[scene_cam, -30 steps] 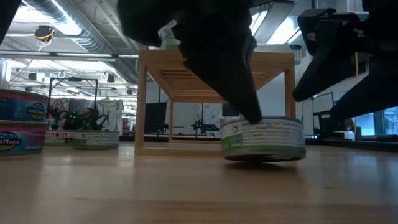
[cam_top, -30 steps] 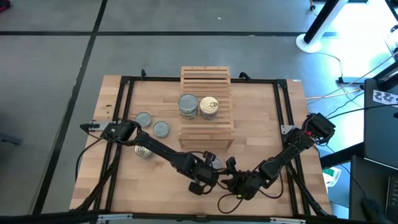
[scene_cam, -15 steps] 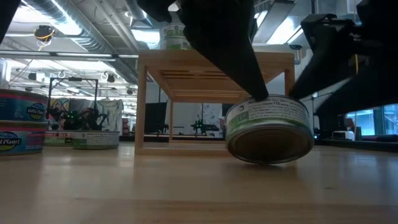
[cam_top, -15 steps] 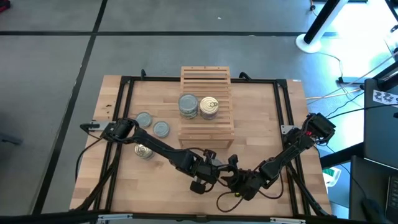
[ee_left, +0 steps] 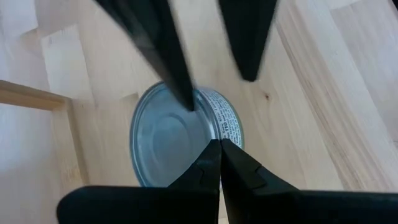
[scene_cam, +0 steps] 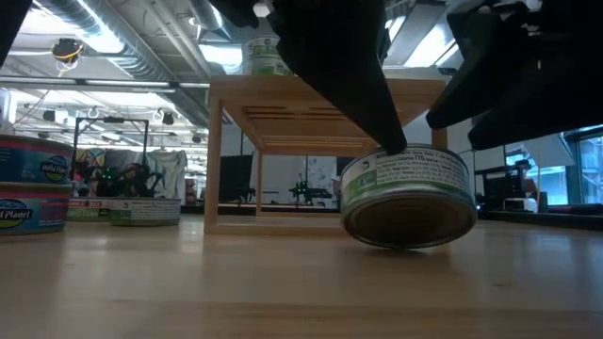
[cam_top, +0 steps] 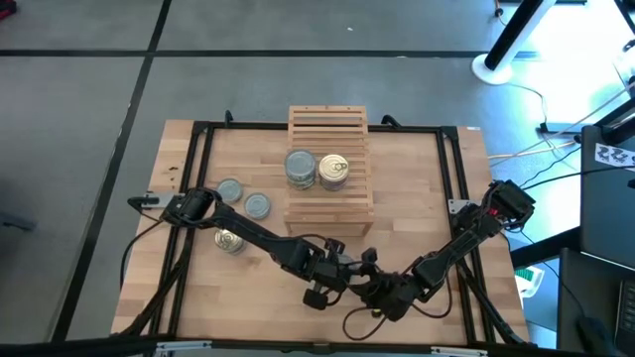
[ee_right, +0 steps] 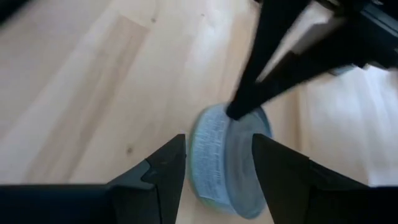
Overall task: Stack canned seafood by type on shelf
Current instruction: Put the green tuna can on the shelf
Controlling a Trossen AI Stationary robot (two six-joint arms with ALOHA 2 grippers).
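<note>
A grey-blue-topped can (scene_cam: 407,193) stands tipped on the table near its front edge, underside turned toward the near edge. My left gripper (ee_left: 219,144), shut, has its tips on the can (ee_left: 168,134). My right gripper (ee_right: 217,142) is open at the can's (ee_right: 227,158) other side, one finger over the top and one beside the wall. The shelf (cam_top: 329,213) carries a grey-topped stack (cam_top: 301,167) and a golden-topped stack (cam_top: 333,171). My left gripper presses its shut fingertips on the can's top rim (ee_left: 216,132), on the side toward the near edge, slanting down from the far left. The can rests on its shelf-side bottom rim (scene_cam: 405,245), its near side raised. My right gripper: whether its fingers touch the can, I cannot tell.
Left of the shelf, two grey-topped cans (cam_top: 229,189) (cam_top: 257,205) and a golden-topped one (cam_top: 230,241) lie on the table. A black frame (cam_top: 198,178) borders the tabletop. Both arms crowd the near middle of the table.
The can lay flat a second ago and has tipped up, near side lifted, under my left gripper's shut tips, which stay on its rim. My right gripper has rolled a little beside the can, its gap unchanged.
</note>
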